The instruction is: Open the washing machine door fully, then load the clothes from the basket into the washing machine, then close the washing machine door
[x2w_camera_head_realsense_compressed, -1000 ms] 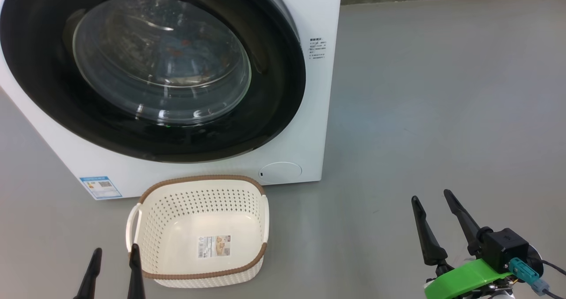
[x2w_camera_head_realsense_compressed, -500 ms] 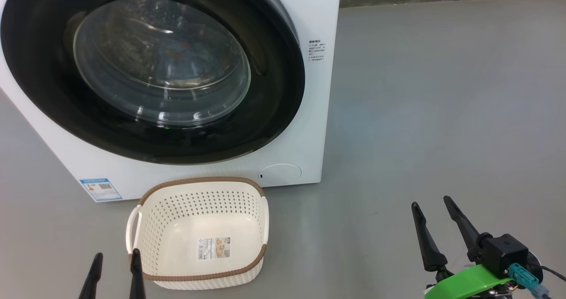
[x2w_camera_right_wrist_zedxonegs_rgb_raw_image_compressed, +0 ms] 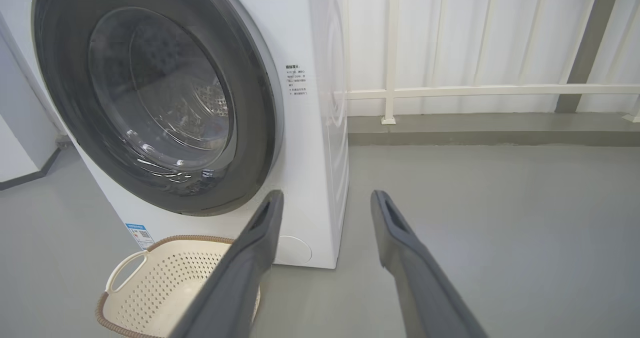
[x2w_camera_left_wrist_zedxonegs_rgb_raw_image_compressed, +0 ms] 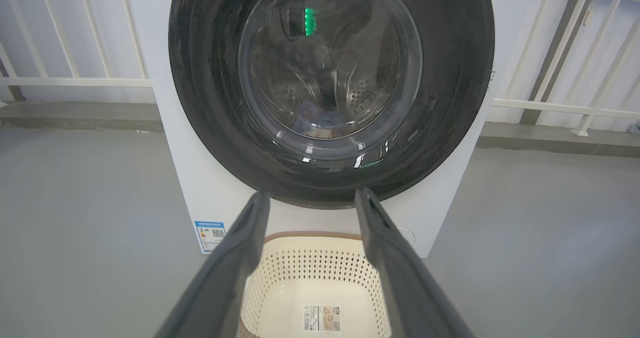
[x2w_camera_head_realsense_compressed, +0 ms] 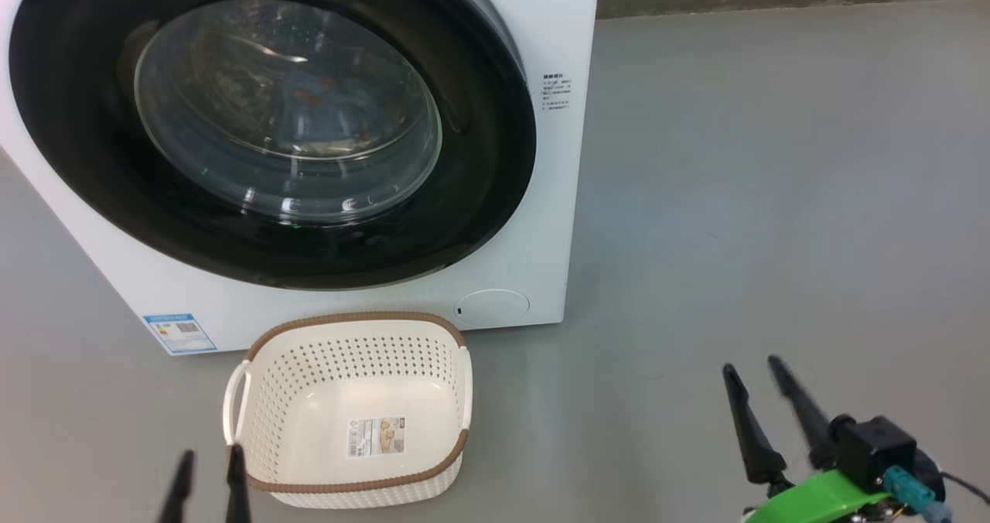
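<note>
Reading your left gripper first: its two dark fingers are spread moderately and grip nothing, and they hang above the near left corner of the small cream-white perforated plastic basket with the brown woven-look rim without touching it. Your right gripper has a similar gap, holds nothing and hovers over bare grey floor, well apart from the basket. The basket sits on the floor just in front of the big white front-loading washing machine, with a paper sticker on its bare bottom. The large round door with the glossy black rim and bulging glass window lies closed against the machine's front. Through the glass you get a dim view of light blue and cream fabric low in the steel drum. There is a small blue label at the machine's lower left corner and a round white cap at the lower right. To the machine's right the floor is open as far as a raised kerb and a white railing behind it.
</note>
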